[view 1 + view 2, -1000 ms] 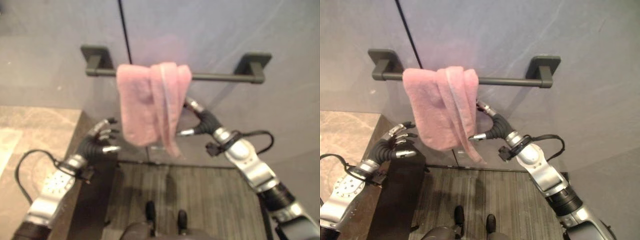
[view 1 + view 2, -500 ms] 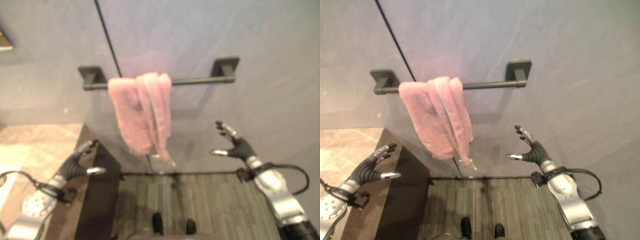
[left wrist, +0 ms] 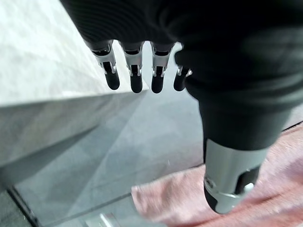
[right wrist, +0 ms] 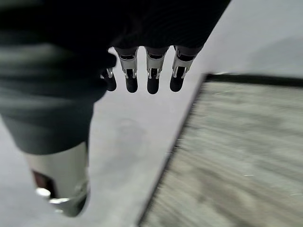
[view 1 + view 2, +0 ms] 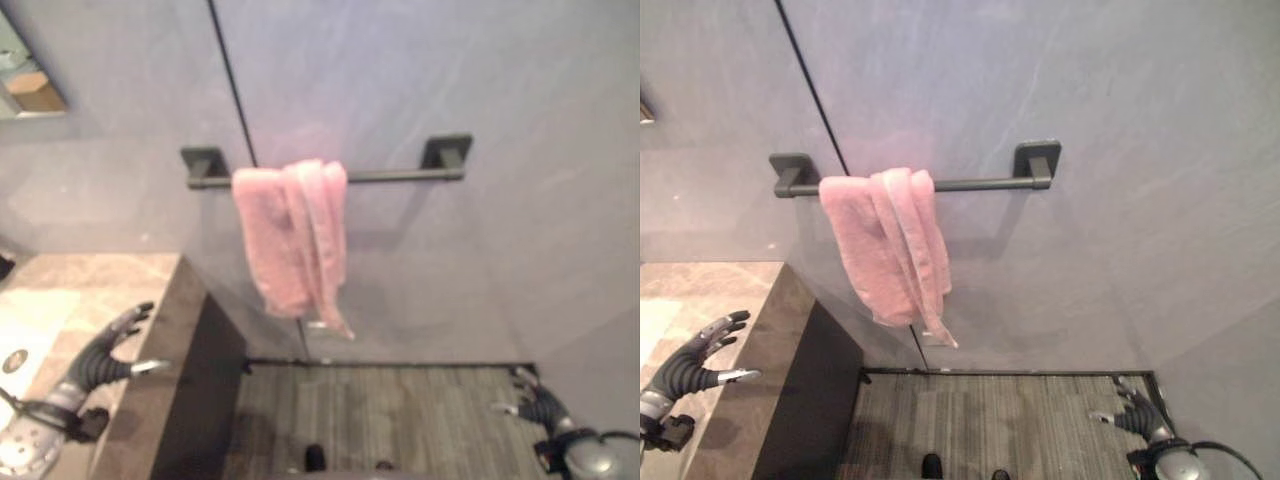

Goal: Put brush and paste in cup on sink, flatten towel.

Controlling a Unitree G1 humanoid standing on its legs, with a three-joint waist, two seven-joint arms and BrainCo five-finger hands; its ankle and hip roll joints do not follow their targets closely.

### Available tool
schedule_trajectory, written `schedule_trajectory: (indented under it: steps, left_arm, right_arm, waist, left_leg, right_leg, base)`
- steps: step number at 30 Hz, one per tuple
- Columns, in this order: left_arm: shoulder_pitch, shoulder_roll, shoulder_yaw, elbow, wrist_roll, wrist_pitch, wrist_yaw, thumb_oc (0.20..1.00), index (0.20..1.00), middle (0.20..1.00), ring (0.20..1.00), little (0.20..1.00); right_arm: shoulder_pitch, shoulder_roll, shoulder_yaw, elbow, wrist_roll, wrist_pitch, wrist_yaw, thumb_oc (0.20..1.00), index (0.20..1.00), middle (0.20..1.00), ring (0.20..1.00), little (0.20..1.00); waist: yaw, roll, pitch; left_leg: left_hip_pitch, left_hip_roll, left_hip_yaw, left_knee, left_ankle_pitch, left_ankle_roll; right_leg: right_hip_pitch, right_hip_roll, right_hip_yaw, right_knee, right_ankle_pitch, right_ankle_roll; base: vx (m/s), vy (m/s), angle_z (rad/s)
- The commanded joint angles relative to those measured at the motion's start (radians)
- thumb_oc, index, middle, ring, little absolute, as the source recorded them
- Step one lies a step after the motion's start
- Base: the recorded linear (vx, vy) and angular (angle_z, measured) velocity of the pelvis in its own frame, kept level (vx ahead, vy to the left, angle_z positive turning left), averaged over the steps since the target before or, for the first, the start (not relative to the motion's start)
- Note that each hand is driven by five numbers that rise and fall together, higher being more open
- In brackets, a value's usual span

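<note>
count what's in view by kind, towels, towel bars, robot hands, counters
pink towel: 1, bunched on the bar
dark towel bar: 1
robot hands: 2, left hand and right hand, both open and holding nothing
stone counter: 1
total: 5

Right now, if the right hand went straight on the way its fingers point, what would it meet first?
Probably the grey wall near where it meets the floor; nothing lies between the right hand and it. Depth is unclear.
</note>
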Motion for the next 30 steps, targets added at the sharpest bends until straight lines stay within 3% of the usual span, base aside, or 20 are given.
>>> schedule_trajectory:
  steps: [1,6,8,11,30]
  left_arm:
    - [-0.083,0.023,0.033,-0.045,-0.127,-0.035,-0.030,1.000,1.000,1.000,1.000,1.000]
    - [-0.140,0.002,-0.031,-0.093,-0.205,-0.037,-0.055,1.000,1.000,1.000,1.000,1.000]
    - [-0.183,-0.019,-0.078,-0.144,-0.237,-0.029,-0.074,1.000,1.000,1.000,1.000,1.000]
    - [-0.206,-0.028,-0.083,-0.199,-0.263,-0.020,-0.084,1.000,1.000,1.000,1.000,1.000]
    - [-0.324,-0.072,-0.169,-0.236,-0.271,-0.044,-0.078,1.000,1.000,1.000,1.000,1.000]
  right_arm:
    - [-0.086,-0.026,0.065,0.112,-0.114,-0.022,-0.042,1.000,1.000,1.000,1.000,1.000]
    - [-0.124,0.024,0.122,0.329,-0.101,-0.020,-0.048,1.000,1.000,1.000,1.000,1.000]
    - [-0.159,0.104,0.114,0.559,-0.007,-0.013,-0.045,1.000,1.000,1.000,1.000,1.000]
    - [-0.175,0.146,0.099,0.702,0.034,-0.004,-0.041,1.000,1.000,1.000,1.000,1.000]
    - [-0.147,0.184,0.107,0.737,0.099,-0.008,-0.019,1.000,1.000,1.000,1.000,1.000]
  waist:
    - [-0.009,-0.022,0.015]
    - [-0.012,-0.019,0.015]
    - [-0.014,-0.016,0.012]
    - [-0.018,-0.014,0.010]
    - [-0.055,0.002,0.010]
  left_leg:
    - [0.034,0.026,-0.004,0.014,-0.108,-0.021]
    - [0.033,0.032,-0.011,0.014,-0.103,-0.027]
    - [0.034,0.035,-0.012,0.014,-0.102,-0.028]
    - [0.036,0.039,-0.008,0.014,-0.104,-0.030]
    - [0.029,0.046,0.026,0.014,-0.112,-0.033]
  right_leg:
    - [0.011,-0.023,-0.061,0.005,-0.061,0.003]
    - [0.013,-0.015,-0.063,0.005,-0.067,-0.005]
    - [0.013,-0.011,-0.062,0.005,-0.071,-0.009]
    - [0.010,-0.007,-0.057,0.005,-0.073,-0.014]
    - [-0.020,0.000,-0.011,0.005,-0.064,-0.014]
  base:
    - [-0.03,-0.118,0.02]
    - [-0.02,-0.060,0.11]
    - [0.00,-0.053,0.09]
    - [0.01,-0.046,-0.01]
    - [0.01,-0.013,-0.04]
